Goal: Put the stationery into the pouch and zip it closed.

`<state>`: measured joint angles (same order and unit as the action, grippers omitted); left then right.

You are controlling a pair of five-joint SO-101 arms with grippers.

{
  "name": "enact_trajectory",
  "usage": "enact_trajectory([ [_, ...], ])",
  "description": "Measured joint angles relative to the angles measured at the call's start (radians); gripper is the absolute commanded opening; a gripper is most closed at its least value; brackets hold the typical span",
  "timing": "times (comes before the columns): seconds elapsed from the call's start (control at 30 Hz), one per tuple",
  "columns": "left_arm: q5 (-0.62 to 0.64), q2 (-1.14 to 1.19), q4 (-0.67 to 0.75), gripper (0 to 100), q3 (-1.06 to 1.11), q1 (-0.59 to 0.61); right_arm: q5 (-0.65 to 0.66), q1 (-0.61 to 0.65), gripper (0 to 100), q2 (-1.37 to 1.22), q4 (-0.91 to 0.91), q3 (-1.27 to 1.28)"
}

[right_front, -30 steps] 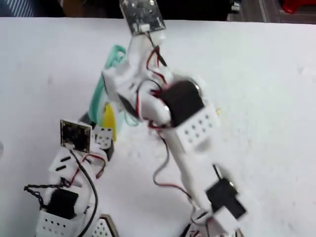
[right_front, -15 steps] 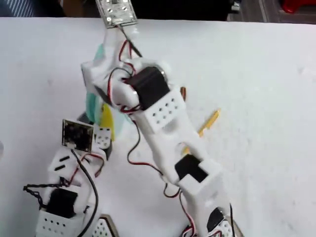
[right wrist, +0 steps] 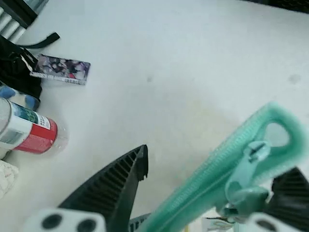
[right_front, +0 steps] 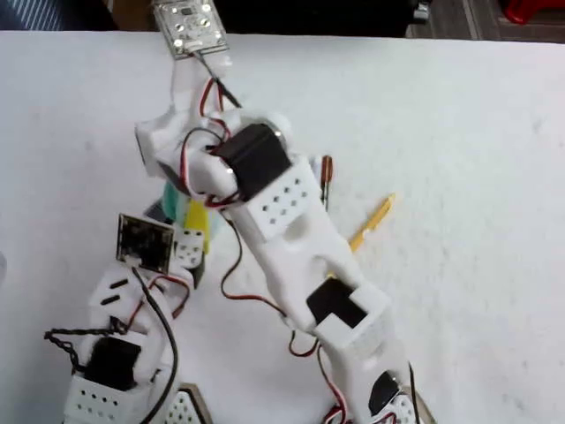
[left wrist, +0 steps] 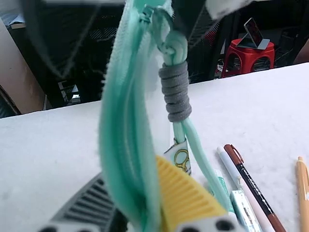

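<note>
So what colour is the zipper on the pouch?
Mint green; the zipper shows best in the right wrist view.

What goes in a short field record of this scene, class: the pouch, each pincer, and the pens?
pouch: teal fabric zip pouch, held on edge
left arm: left pincer shut on the pouch
right arm: right pincer open, jaws either side of the teal zipper pull
loose stationery: white plastic pen, brown pen, orange pen, lying on the white table
progress: pens not yet in the pouch
</note>
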<state>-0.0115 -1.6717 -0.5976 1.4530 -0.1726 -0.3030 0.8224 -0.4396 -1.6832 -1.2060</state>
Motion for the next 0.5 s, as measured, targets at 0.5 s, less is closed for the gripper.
enact_trajectory([
  [0.5,0.029,0.003,-0.147,22,-0.051,0.0,0.14,-0.184,1.7,-0.009,0.008,-0.058],
])
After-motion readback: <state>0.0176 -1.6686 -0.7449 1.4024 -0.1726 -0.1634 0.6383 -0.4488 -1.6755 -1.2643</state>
